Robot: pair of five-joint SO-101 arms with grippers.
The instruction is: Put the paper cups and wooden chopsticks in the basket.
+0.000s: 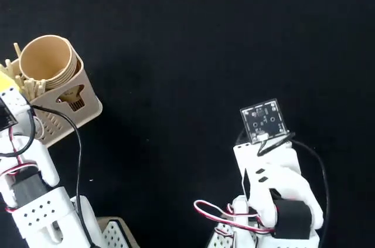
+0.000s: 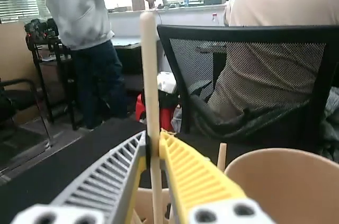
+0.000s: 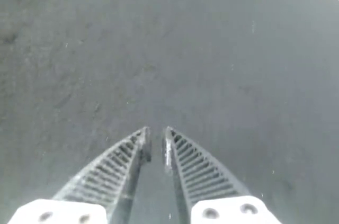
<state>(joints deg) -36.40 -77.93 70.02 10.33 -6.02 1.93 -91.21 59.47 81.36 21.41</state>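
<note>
A beige slatted basket (image 1: 67,110) stands at the table's left edge. Stacked paper cups (image 1: 48,59) sit upright in it, and several wooden chopsticks (image 1: 28,85) stick up beside them. My left gripper (image 2: 152,143) is over the basket, shut on one upright wooden chopstick (image 2: 150,75), with a cup's rim (image 2: 286,179) close beside it. My right gripper (image 3: 156,142) hangs over bare black table, fingers together with nothing between them.
The left arm (image 1: 29,172) rises from the front left corner, its cable looping past the basket. The right arm (image 1: 275,189) is folded at the front right. A black cloth (image 1: 193,54) covers the table. A mesh chair (image 2: 249,60) stands beyond the far edge.
</note>
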